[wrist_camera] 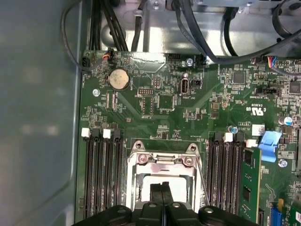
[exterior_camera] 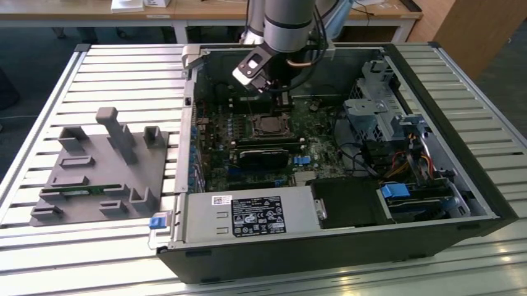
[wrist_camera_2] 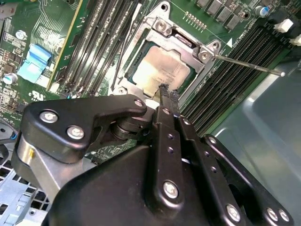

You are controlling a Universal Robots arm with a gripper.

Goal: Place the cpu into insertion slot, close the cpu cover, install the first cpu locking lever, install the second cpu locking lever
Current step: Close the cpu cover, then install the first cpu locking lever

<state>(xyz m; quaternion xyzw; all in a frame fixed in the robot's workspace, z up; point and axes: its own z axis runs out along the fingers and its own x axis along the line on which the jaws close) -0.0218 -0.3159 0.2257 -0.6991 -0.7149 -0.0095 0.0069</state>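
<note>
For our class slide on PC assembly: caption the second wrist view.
Gripper close to the cpu, framed by the cpu cover; a lever juts out.

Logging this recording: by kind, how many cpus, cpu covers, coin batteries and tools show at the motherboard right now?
cpu: 1
cpu cover: 1
coin battery: 1
tool: 0
Total: 3
</note>
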